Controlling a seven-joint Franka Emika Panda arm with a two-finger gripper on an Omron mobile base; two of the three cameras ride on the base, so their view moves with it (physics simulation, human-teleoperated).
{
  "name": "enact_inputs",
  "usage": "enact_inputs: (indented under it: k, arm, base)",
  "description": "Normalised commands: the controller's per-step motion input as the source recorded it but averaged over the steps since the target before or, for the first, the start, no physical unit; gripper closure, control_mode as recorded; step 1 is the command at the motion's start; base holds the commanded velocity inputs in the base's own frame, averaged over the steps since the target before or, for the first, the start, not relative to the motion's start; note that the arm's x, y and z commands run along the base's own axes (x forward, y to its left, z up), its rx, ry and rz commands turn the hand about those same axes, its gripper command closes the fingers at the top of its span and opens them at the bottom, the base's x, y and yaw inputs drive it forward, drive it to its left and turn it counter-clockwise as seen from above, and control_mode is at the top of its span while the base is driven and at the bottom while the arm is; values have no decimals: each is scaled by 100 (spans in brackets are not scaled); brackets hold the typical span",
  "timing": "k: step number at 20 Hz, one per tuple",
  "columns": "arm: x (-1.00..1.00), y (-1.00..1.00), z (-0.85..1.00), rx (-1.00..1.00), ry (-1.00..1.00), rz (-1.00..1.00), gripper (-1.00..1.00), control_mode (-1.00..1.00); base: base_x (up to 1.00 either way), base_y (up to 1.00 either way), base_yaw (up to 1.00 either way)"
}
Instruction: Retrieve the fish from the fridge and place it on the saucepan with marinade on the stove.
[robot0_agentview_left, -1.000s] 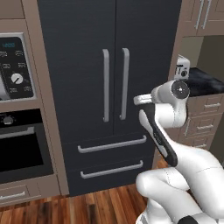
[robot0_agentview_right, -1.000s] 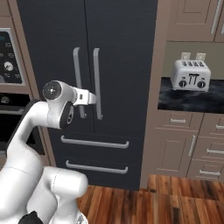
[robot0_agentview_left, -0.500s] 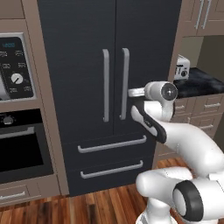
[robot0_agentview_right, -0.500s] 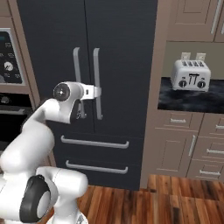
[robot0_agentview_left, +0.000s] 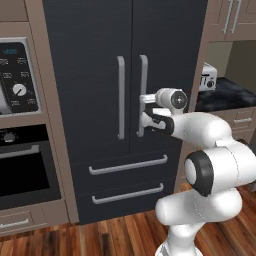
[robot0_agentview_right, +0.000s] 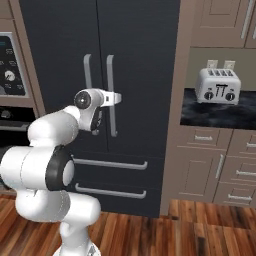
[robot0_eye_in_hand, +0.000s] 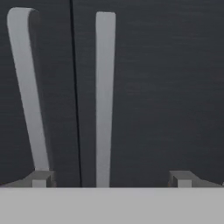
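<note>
- Gripper (robot0_eye_in_hand: 109, 179) up at the tall dark charcoal double-door fridge (robot0_agentview_left: 100, 65), fingers spread wide, nothing between them.
- Both doors shut; the right door's long silver bar handle (robot0_eye_in_hand: 104, 96) stands between the fingertips (robot0_eye_in_hand: 40, 178), closer to the left one.
- Left handle (robot0_agentview_left: 120, 97) just beside it.
- White toaster (robot0_agentview_right: 217, 86) sits on the dark counter, right.

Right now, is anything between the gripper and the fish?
Yes. Both fridge doors are shut, so the fish stays hidden behind them. The gripper is open just in front of the right door's handle, not yet closed on it. Nothing else blocks the way.
</note>
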Motion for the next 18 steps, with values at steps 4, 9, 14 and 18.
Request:
enact_inputs:
  k: [4, 9, 14, 18]
  arm:
    - [97, 0, 0, 0, 0, 0, -100, -100]
    - [99, 0, 0, 0, 0, 0, -100, -100]
    - [97, 0, 0, 0, 0, 0, -100, -100]
    - [99, 0, 0, 0, 0, 0, -100, -100]
  base:
    - [0, 0, 0]
    - [0, 0, 0]
    - [0, 0, 0]
    - [0, 0, 0]
